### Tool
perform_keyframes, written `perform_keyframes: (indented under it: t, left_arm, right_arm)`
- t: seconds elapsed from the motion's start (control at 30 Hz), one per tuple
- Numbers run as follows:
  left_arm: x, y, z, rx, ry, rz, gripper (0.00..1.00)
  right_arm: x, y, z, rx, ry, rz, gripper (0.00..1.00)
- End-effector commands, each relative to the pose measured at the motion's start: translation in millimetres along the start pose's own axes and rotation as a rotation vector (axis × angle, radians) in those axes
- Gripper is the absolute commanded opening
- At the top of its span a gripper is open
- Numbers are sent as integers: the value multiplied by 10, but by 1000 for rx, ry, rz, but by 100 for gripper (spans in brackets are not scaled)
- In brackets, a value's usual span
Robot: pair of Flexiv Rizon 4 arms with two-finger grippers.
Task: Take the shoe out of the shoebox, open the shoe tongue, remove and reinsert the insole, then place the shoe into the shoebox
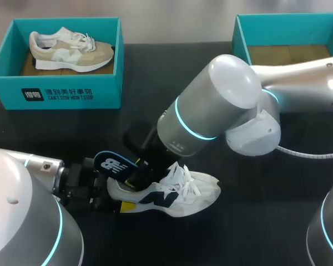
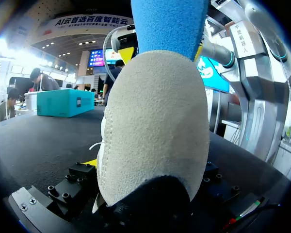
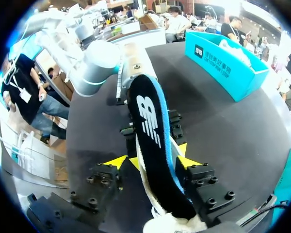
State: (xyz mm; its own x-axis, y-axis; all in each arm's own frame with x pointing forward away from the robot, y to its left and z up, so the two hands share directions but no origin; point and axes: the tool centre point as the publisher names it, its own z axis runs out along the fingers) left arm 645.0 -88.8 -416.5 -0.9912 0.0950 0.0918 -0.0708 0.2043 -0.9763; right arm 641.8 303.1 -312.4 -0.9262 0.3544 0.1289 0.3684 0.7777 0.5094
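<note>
Where the white shoe (image 1: 175,195) rests on the black tabletop (image 1: 266,221), near of centre, its toe points right and its heel points left.

**Left arm.** The left arm (image 1: 22,205) enters from the near left corner and lies low over the tabletop, with its wrist level with the shoe. The left end effector (image 1: 115,194) is clamped on the shoe's heel. In the left wrist view the grey heel fills the space between the two finger blocks, and one finger (image 2: 82,172) presses each side.

**Right arm.** The right arm (image 1: 222,105) enters from the right and crosses past the middle. Its large elbow joint stands high over the tabletop, and its forearm angles down and left toward the heel. The right end effector (image 1: 134,172) is clamped on the insole (image 1: 114,166), with one yellow tip against each long edge in the right wrist view.

**Insole.** The insole is dark on top with a white logo, and blue underneath. One end meets the shoe's opening. The other end stands out above and to the left of the heel.

**Shoeboxes.** The left shoebox (image 1: 55,91), teal, sits at the far left and holds a tan shoe (image 1: 69,49). The right shoebox (image 1: 241,39), also teal, sits at the far right. Both are well apart from the white shoe.
</note>
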Motion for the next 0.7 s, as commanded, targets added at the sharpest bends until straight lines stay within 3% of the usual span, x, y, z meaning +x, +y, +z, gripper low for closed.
perform_keyframes:
  t: [0.03, 0.57, 0.67, 0.7]
  left_arm:
    - [-11, 22, 3, 0, 1, 0, 0]
    - [-11, 22, 3, 0, 1, 0, 0]
    - [-11, 22, 3, 0, 1, 0, 0]
    - [-11, 22, 3, 0, 1, 0, 0]
  right_arm:
    - [-86, -71, 55, -24, 61, 1, 50]
    - [-140, -69, 110, -30, 128, -25, 45]
    - [-138, -67, 104, -25, 115, -29, 50]
    - [-137, -66, 101, -25, 112, -30, 62]
